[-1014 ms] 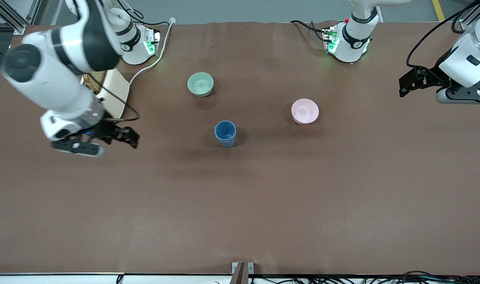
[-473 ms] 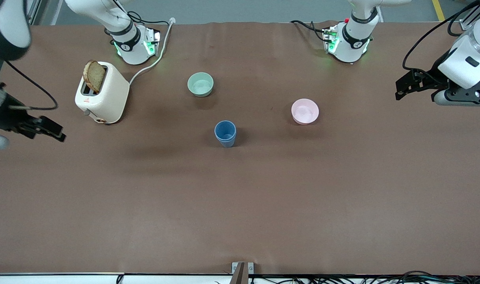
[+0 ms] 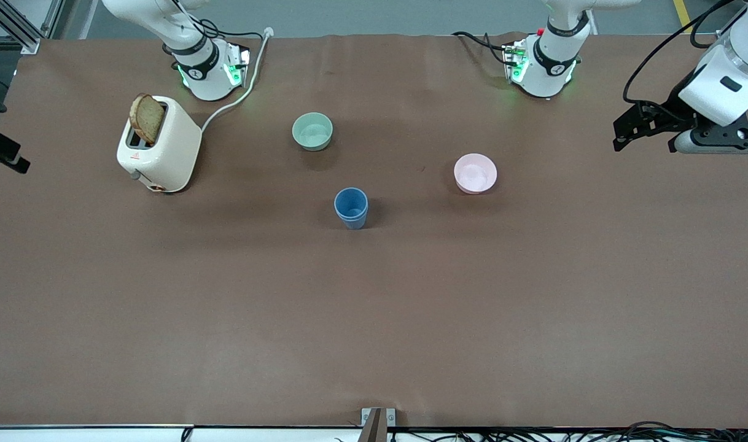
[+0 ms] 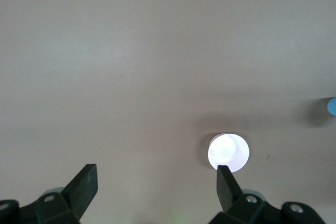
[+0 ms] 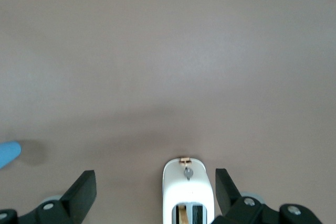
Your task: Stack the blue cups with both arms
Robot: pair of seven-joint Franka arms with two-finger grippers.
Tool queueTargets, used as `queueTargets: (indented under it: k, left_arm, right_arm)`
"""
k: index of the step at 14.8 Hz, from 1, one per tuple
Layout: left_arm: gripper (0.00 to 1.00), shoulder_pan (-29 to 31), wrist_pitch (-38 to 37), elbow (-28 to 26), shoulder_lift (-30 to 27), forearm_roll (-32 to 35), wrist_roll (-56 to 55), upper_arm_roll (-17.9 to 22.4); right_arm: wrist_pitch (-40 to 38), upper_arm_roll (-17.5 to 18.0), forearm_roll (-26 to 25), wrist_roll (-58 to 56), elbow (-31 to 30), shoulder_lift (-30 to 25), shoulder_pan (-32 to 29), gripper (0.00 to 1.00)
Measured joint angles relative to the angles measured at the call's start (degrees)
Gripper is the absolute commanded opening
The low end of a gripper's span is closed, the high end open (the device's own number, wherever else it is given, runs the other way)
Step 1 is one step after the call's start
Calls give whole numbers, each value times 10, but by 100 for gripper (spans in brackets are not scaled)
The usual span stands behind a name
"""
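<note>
Nearest the front camera stand the blue cups [image 3: 351,207], upright on the brown table [image 3: 374,319] near its middle. A second rim shows just inside the outer one, so one cup appears nested in the other and the stacking looks finished. Nothing touches them.

A little farther from the camera, toward the left arm's end of the table, sits the pink bowl [image 3: 475,173], well apart from the cups. Toward the right arm's end stands a cream toaster [image 3: 159,147] with a slice of bread [image 3: 146,118] sticking up from its slot. Farther still is the pale green bowl [image 3: 312,131], between the cups and the robots' bases.

The left gripper [image 4: 156,182] hangs high over the left arm's end of the table, jaws spread wide and holding nothing; its wrist camera looks down on the pink bowl. The right gripper [image 5: 155,188] is up over the right arm's end, jaws also spread and empty, with the toaster directly under it; in the front view only a dark tip shows at the edge.

Little risk remains to the stack itself. The likeliest trouble, as I judge it, is the right arm dropping toward rest and clipping the toaster or the bread, or an arm sweeping low across the middle and toppling the tall, light cups.
</note>
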Motion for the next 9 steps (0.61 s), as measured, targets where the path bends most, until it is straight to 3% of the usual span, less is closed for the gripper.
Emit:
queueTargets:
  k: [2,4,9]
  left_arm:
    - [100,1,3,1,-1,0,0,0]
    - [100,2,3,6,1,0,0,1]
    - [100,2,3,13,6,0,1,1]
  right_arm:
    - [-21,64,-5,0,7,-4,-52,100]
    - [-32,99,-9,0,3,-16,-82,100]
    - [-21,108,-12,0,-25,-43,-101,100]
